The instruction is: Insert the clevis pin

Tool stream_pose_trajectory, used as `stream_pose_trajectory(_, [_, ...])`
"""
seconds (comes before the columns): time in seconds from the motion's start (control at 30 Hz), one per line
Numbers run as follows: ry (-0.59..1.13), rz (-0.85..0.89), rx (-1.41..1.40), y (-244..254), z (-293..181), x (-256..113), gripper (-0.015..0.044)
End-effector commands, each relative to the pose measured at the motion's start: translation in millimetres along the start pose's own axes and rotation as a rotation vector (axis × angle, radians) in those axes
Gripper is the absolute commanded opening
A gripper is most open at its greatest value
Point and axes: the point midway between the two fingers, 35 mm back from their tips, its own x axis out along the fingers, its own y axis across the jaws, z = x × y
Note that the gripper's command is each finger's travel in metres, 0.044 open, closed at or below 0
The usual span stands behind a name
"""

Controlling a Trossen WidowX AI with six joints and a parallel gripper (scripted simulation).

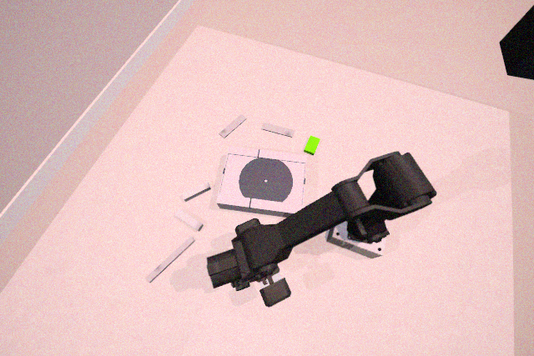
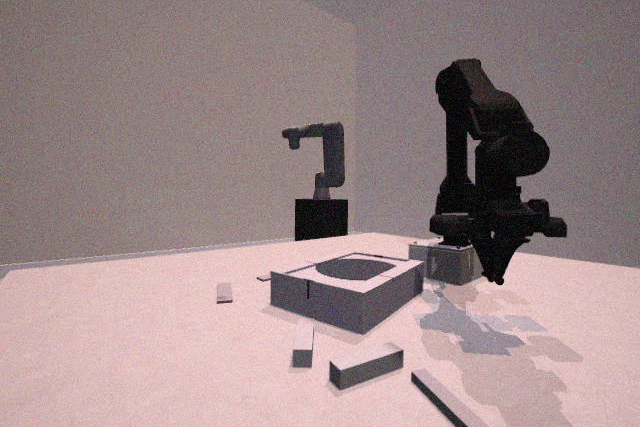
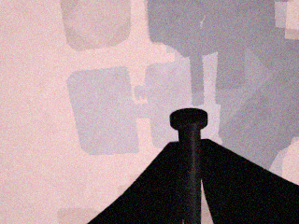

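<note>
With the tray as clock centre in the top view, left to right: long pale bar at 8 o'clock, short pale block also at 8 but nearer the tray, narrow dark-sided block at 9, slim bar at 11. Tray next, disc lying flat inside it, small hole showing mid-disc.

End effector is at 6 o'clock, raised off the worktop, well apart from tray and disc. It's closed on the clevis pin: shank between the fingers, head sticking out past them in the wrist view. So pin's in the grip, not in the disc or tray.

Another bar at 12, green block at 2, arm base at 4.
</note>
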Motion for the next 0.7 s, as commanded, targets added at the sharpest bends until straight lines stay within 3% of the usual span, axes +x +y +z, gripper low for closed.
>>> stream_pose_trajectory(0.0, [0.011, 0.001, 0.011, 1.0, -2.2, 8.1, 0.0])
stream_pose_trajectory(0.67, [0.011, 0.0, 0.016, -0.1, -2.8, 41.5, 0.0])
